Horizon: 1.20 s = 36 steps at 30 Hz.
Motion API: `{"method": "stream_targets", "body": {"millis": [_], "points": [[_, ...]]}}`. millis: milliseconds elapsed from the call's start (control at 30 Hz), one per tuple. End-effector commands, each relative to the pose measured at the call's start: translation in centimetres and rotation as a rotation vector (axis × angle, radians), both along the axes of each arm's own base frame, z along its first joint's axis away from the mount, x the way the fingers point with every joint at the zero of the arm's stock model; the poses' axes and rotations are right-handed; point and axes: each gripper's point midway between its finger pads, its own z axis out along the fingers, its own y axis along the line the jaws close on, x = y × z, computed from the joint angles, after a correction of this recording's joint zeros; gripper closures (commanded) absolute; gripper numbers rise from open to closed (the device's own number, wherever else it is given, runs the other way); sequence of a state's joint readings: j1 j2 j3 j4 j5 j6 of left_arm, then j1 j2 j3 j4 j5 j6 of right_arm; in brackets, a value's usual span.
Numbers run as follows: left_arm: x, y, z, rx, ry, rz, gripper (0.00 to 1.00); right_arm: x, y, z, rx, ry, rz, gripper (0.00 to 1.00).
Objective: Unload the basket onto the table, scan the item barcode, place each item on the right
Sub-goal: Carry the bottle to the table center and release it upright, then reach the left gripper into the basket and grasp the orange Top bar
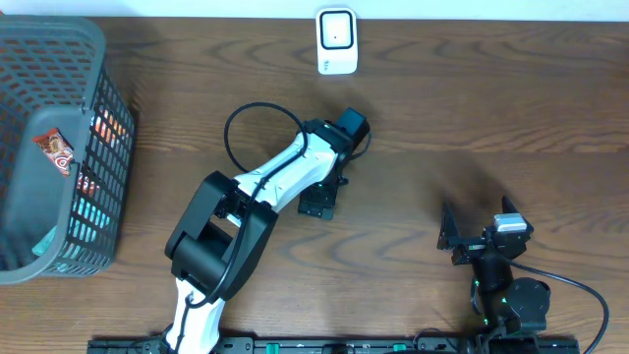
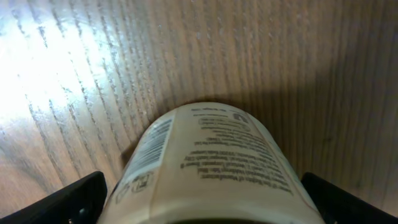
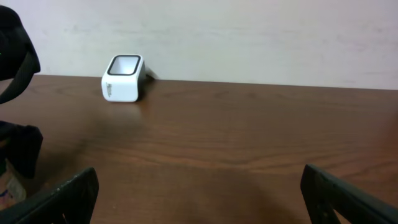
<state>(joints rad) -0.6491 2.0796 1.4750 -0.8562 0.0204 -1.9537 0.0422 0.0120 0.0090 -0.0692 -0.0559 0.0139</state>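
R gripper (image 1: pixel 452 236) nearest, fingers wide apart, empty. L gripper (image 1: pixel 319 197) mid-table (image 1: pixel 491 118), fingers spread either side of bottle (image 2: pixel 211 162). Bottle rests on wood and looks unclamped. Scanner (image 1: pixel 336 39) at far edge. Step, prob: pickup. Next: close on bottle, lift, turn barcode (image 2: pixel 149 144) twd scanner.

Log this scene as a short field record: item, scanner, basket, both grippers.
item: cream bottle with printed label, barcode visible
scanner: white barcode scanner at the table far edge
basket: grey mesh basket, far left, packets inside
left gripper: fingers flank the bottle, contact unclear
right gripper: open, empty
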Motion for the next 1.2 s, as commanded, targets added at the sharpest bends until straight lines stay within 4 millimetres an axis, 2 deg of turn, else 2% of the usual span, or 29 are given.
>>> {"method": "stream_targets", "body": {"millis": [0, 167, 300, 500, 567, 667, 833, 967, 1100, 1167], "points": [[0.5, -0.2, 1.1, 0.0, -0.029, -0.113, 0.02, 0.0, -0.2, -0.1, 0.0, -0.001, -0.007, 0.01], [1.1, -0.7, 4.8, -0.029, -0.118, -0.27, 0.02, 0.0, -0.2, -0.1, 0.0, -0.001, -0.006, 0.01], [1.6, 0.0, 9.5, 0.006, -0.242, -0.455, 0.02, 0.0, -0.2, -0.1, 0.0, -0.001, -0.006, 0.01], [1.3, 4.1, 18.2, 0.195, -0.447, -0.674, 0.02, 0.0, -0.2, -0.1, 0.0, -0.001, -0.006, 0.01], [1.0, 5.4, 21.5, 0.272, -0.525, -0.798, 0.02, 0.0, -0.2, -0.1, 0.0, -0.001, -0.006, 0.01], [0.3, 7.6, 26.1, 0.417, -0.625, -0.975, 0.02, 0.0, -0.2, -0.1, 0.0, -0.001, -0.006, 0.01], [-1.4, 12.2, 33.3, 0.731, -0.733, -1.145, 0.02, 0.0, -0.2, -0.1, 0.0, -0.001, -0.006, 0.01], [-3.3, 17.0, 37.6, 0.97, -0.73, -1.081, 0.02, 0.0, -0.2, -0.1, 0.0, -0.001, -0.006, 0.01], [-5.8, 23.9, 41.9, 1.22, -0.658, -0.77, 0.02, 0.0, -0.2, -0.1, 0.0, -0.001, -0.007, 0.01], [-6.8, 26.5, 43.7, 1.296, -0.634, -0.606, 0.02, 0.0, -0.2, -0.1, 0.0, -0.001, -0.007, 0.01]]}}
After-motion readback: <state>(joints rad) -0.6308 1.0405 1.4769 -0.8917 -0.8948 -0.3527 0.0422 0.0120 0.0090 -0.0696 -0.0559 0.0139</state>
